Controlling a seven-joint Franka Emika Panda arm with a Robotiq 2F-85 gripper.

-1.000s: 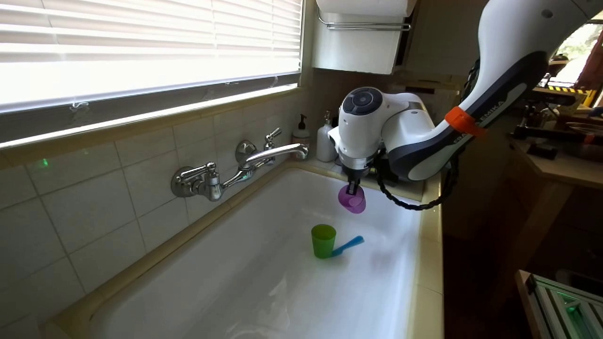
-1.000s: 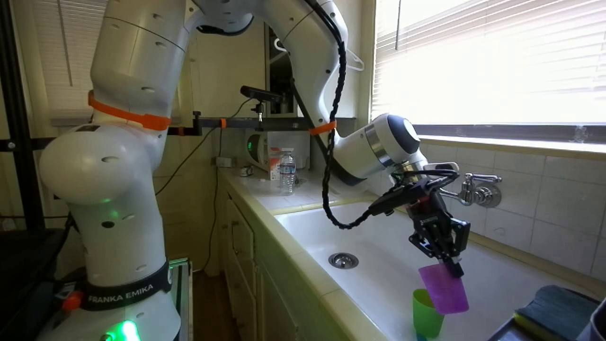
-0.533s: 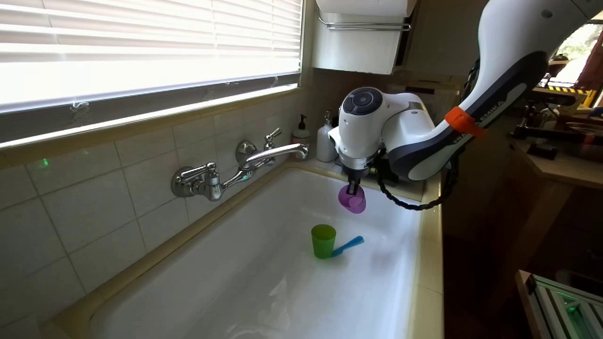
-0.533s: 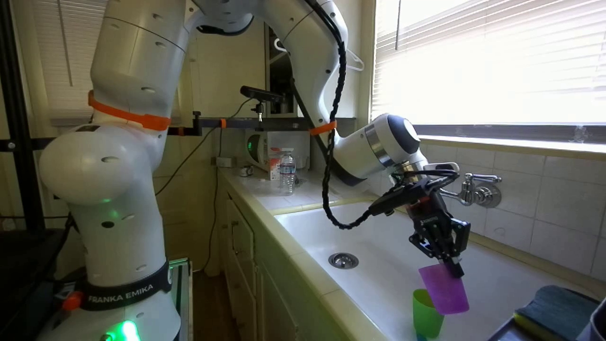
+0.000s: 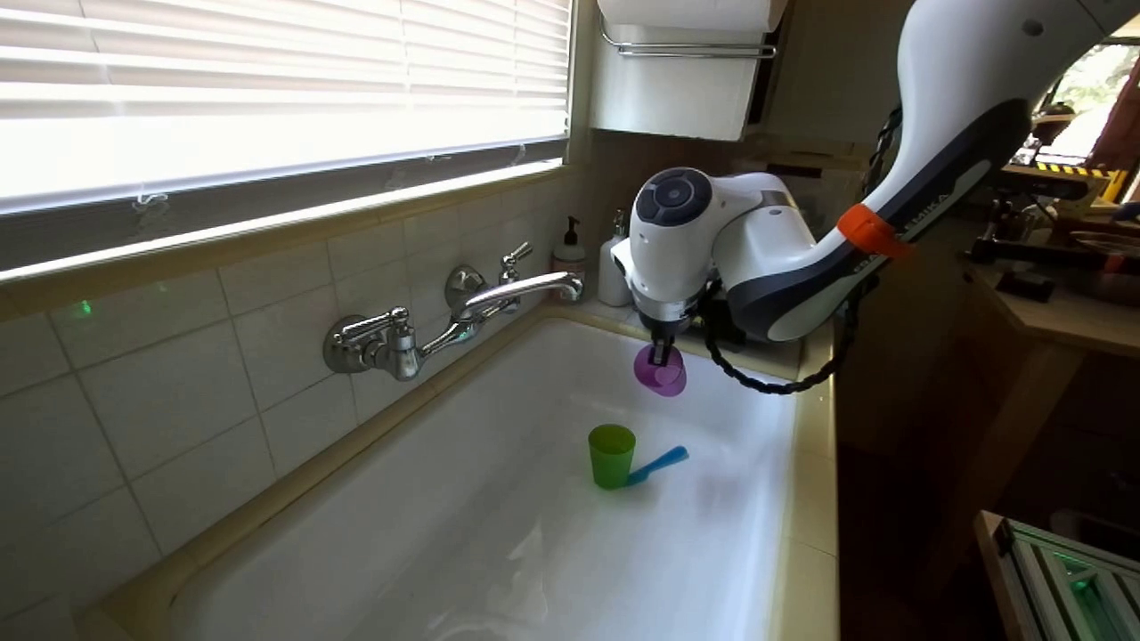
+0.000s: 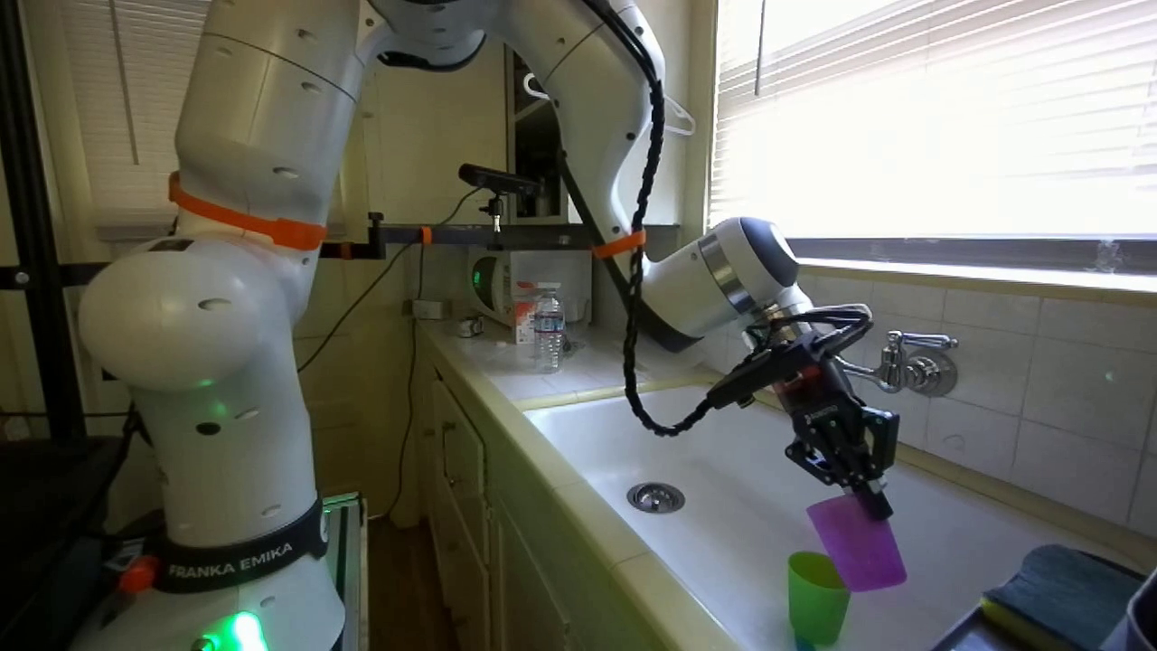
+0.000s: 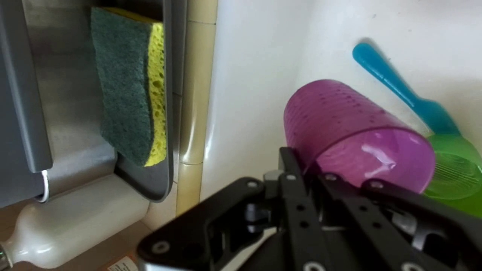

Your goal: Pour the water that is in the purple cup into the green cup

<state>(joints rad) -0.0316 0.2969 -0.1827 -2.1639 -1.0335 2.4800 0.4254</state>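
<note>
— What's around the arm (image 5: 770, 254) in an exterior view?

— The green cup (image 5: 612, 463) stands upright on the floor of the sink (image 5: 445, 516), a blue stick-like piece (image 5: 661, 462) just beside its foot. Farther back, the gripper (image 5: 659, 356) holds the purple cup (image 5: 668, 380) tilted, clear of the floor. A chrome faucet (image 5: 530, 287) juts from the tiled wall (image 5: 169, 392), apart from both cups. The arm partly covers a white pump bottle (image 5: 610, 283).

— And what blocks the sight of things?

— In an exterior view where the drain (image 6: 656, 497) shows, the purple cup overlaps the green cup and hides part of it. A sponge (image 6: 1067, 579) sits in the near corner; a clear bottle (image 6: 549, 336) stands on the counter (image 6: 597, 366) beyond the sink.

— How about the wrist view?

— The fingers (image 7: 289, 165) are clenched on the purple cup's wall at its rim. The purple cup's mouth faces the side where the green cup shows, partly covered. Whether water is inside, I can't tell. The sponge leans in a grey tray (image 7: 139, 184) just past the sink's cream edge (image 7: 197, 75).
</note>
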